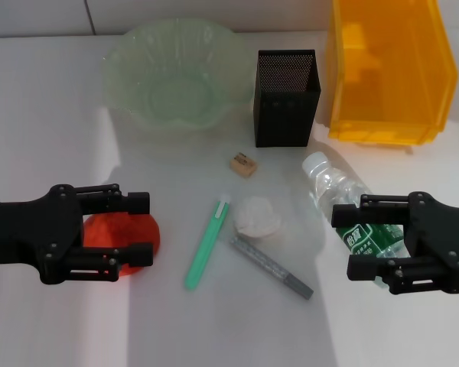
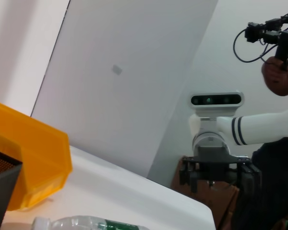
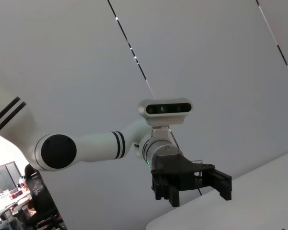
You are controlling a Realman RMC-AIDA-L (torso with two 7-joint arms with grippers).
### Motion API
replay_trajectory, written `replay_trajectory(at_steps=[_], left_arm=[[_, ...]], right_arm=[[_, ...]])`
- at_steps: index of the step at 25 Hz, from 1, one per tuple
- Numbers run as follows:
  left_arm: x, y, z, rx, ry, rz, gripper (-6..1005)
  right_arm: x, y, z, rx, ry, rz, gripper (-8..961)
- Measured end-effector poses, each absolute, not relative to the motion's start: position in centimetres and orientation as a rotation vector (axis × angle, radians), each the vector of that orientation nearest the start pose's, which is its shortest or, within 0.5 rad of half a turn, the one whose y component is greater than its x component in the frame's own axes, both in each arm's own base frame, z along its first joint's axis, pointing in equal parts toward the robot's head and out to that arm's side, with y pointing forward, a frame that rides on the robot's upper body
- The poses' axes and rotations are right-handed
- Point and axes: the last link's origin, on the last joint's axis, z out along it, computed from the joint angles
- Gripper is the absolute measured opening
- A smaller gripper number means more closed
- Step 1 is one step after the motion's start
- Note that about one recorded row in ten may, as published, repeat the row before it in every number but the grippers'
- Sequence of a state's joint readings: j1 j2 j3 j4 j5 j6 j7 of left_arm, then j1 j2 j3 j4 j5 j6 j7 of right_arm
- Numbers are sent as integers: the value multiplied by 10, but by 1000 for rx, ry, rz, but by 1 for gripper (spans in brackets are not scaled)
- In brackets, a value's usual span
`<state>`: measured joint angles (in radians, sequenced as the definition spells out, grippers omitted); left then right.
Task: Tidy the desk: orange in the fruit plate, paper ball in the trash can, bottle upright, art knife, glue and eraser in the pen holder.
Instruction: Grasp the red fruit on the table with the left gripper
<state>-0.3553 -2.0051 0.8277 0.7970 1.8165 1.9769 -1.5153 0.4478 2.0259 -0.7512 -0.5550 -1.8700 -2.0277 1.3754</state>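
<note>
- Left tool (image 1: 149, 229): fingers spread, held above the orange (image 1: 122, 237) on the desk (image 1: 46, 115); nothing gripped yet, apparently lined up for a pick.
- Right tool (image 1: 340, 241): released, over the bottle (image 1: 344, 202), which lies on its side.
- Fruit plate (image 1: 122, 57), pen holder (image 1: 285, 98), trash can (image 1: 386, 69): along the far edge, all apparently unfilled.
- Paper ball (image 1: 256, 216), eraser (image 1: 243, 164), green stick (image 1: 208, 243), grey stick (image 1: 271, 267): loose mid-desk, awaiting sorting.
</note>
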Motion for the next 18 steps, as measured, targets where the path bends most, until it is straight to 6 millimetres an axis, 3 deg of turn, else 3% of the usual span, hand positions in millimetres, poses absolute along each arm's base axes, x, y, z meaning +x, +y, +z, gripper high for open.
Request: replay_trajectory(at_steps=[7, 11, 18], left_arm=[[-278, 274, 32, -2865, -708, -775, 772], [-282, 281, 18, -2823, -640, -700, 770], [-298, 286, 16, -2754, -618, -605, 767]], right_arm=[[250, 255, 15, -2976, 642, 1215, 723], [251, 253, 15, -2971, 652, 1218, 723], [252, 251, 13, -2968, 674, 1231, 723]])
